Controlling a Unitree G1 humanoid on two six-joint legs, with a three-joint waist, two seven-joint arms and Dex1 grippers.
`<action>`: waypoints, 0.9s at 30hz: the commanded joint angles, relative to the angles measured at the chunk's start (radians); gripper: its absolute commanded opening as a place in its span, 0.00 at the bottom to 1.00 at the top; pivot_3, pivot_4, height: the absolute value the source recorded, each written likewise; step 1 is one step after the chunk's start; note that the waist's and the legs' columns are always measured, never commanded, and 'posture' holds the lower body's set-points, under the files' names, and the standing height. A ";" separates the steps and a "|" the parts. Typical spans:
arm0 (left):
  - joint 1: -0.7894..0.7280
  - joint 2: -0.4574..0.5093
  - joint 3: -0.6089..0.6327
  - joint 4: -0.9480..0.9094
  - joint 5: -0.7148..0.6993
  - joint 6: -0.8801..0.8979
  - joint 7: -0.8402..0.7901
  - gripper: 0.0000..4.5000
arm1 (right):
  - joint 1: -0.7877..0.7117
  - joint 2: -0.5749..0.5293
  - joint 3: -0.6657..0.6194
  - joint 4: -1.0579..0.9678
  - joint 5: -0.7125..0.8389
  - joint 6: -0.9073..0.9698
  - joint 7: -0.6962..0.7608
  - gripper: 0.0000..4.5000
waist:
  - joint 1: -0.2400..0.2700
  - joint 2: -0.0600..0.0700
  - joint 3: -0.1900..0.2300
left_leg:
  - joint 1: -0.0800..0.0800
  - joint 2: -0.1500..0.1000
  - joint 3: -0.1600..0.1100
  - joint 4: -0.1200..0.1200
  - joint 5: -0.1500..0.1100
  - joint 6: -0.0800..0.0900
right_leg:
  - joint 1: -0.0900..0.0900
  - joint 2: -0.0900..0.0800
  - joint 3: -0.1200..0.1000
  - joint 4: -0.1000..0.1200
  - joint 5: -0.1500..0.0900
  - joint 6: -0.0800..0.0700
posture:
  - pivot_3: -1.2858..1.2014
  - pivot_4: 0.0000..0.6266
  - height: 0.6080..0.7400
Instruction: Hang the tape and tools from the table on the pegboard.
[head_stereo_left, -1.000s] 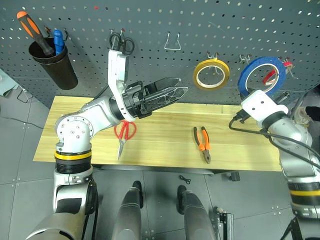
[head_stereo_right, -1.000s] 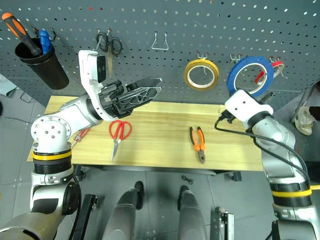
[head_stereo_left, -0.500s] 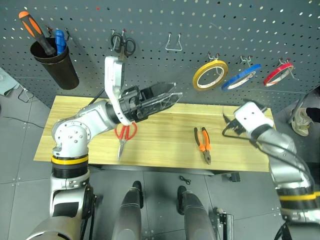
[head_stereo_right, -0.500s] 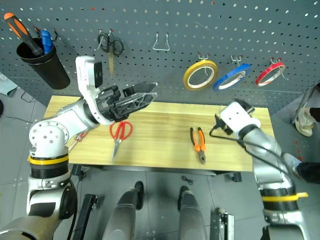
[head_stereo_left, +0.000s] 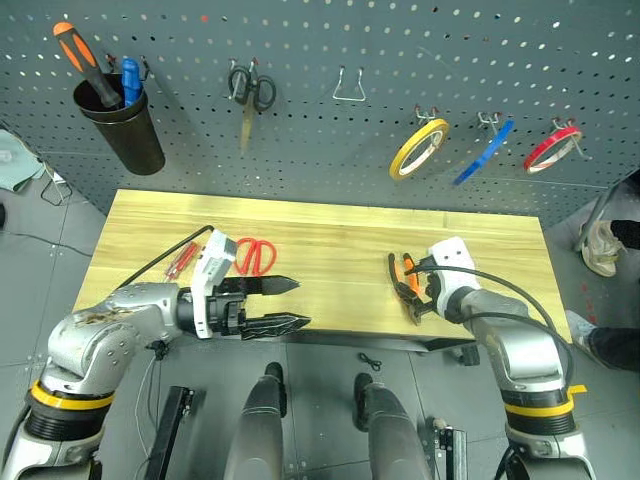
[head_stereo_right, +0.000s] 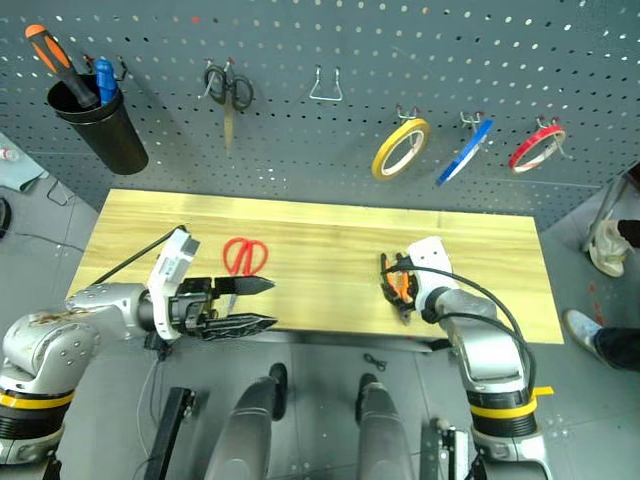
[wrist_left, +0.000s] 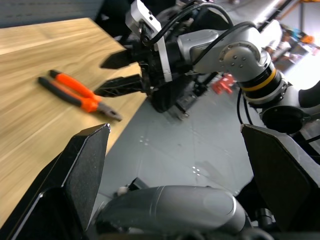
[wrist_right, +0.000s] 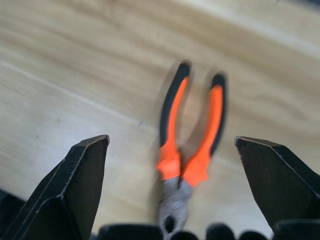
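The blue tape (head_stereo_left: 483, 152) hangs edge-on from a hook on the pegboard (head_stereo_left: 400, 40), between a yellow ring and a red ring. Red-handled scissors (head_stereo_left: 255, 255) lie on the table (head_stereo_left: 330, 225), and the slim red screwdriver (head_stereo_left: 182, 260) lies to their left. The orange-and-black pliers (wrist_right: 190, 150) lie near the front edge at the right. My right gripper (head_stereo_left: 403, 287) stands open just over the pliers, one finger on each side, not touching. My left gripper (head_stereo_left: 302, 302) is open and empty at the table's front edge, just in front of the scissors and pointing right.
On the pegboard hang a yellow tape ring (head_stereo_left: 418, 148), a red tape ring (head_stereo_left: 553, 147), small black scissors (head_stereo_left: 250, 90) and an empty wire hook (head_stereo_left: 347, 85). A black cup (head_stereo_left: 125, 125) at the left holds a thick orange-and-black screwdriver. A thin black cable crosses the table's left part.
My right gripper let go of the blue tape, which now hangs on its hook, and came down over the pliers. My left arm dropped from the pegboard to the table's front edge.
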 joint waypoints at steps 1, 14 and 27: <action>0.036 0.004 0.032 -0.068 -0.030 -0.004 0.011 1.00 | -0.030 -0.007 0.005 0.036 -0.004 0.032 -0.032 1.00 | 0.007 0.000 0.000 | 0.000 0.000 0.000 0.000 0.000 0.000 | 0.000 0.000 0.000 0.000 0.000 0.001 | 0.57 0.60 1.00; 0.085 0.017 0.067 -0.144 -0.108 0.035 0.079 1.00 | -0.139 -0.025 0.041 0.327 -0.003 -0.048 -0.032 1.00 | 0.014 0.000 0.000 | -0.001 0.000 0.000 -0.002 0.005 0.008 | -0.001 0.000 0.000 0.000 -0.004 0.003 | 0.59 0.67 1.00; 0.089 0.015 0.080 -0.148 -0.116 0.030 0.115 1.00 | -0.179 -0.018 0.066 0.484 0.007 -0.131 0.016 0.45 | 0.019 0.000 0.002 | -0.001 0.000 0.000 -0.003 0.005 0.008 | -0.002 0.000 0.000 0.000 -0.006 0.002 | 0.59 0.70 1.00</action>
